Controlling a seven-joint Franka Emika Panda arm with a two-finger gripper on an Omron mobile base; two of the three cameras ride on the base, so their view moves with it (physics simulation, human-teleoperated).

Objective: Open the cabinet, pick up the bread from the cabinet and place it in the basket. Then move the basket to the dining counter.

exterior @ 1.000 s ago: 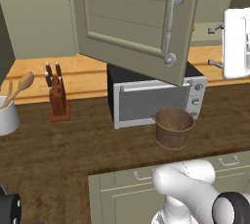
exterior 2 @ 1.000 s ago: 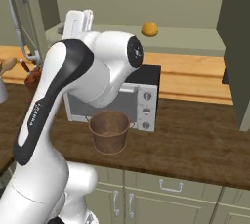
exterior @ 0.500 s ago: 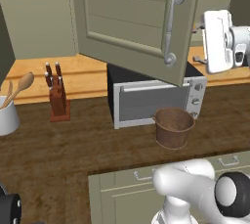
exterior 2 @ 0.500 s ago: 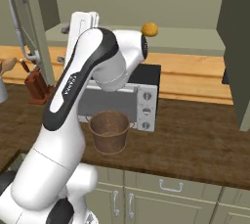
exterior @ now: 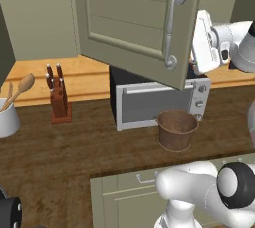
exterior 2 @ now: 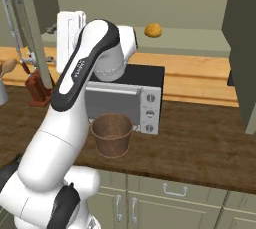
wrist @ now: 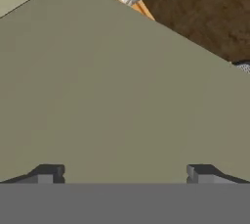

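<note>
The olive-green cabinet stands open, its left door (exterior: pixel 130 20) swung out with a curved grey handle (exterior: pixel 172 28). On the shelf inside lies the bread (exterior 2: pixel 153 30), a small golden-brown roll. The brown pot-like basket (exterior: pixel 177 130) (exterior 2: pixel 112 134) stands empty on a dark wood-grain countertop (exterior: pixel 74 147) in front of the toaster oven; I cannot tell whether this is the dining counter. My gripper (wrist: pixel 124 173) is open, with nothing between its fingertips (wrist: pixel 47 172), and faces the flat inner side of the door (wrist: pixel 122 96). Its white hand (exterior: pixel 203 43) (exterior 2: pixel 70 35) hangs beside the door's edge, left of the bread.
A silver toaster oven (exterior: pixel 159 102) sits behind the basket. A knife block (exterior: pixel 59 97) and a white utensil holder (exterior: pixel 7 117) with wooden spoons stand to the left. The cabinet's right door (exterior 2: pixel 245 48) hangs open at the right. Grey-green drawers (exterior 2: pixel 170 198) lie below.
My hand has swung left from the right side toward the open left door, up close to its inner face. The jaws have stayed open. Basket and bread have not moved.
</note>
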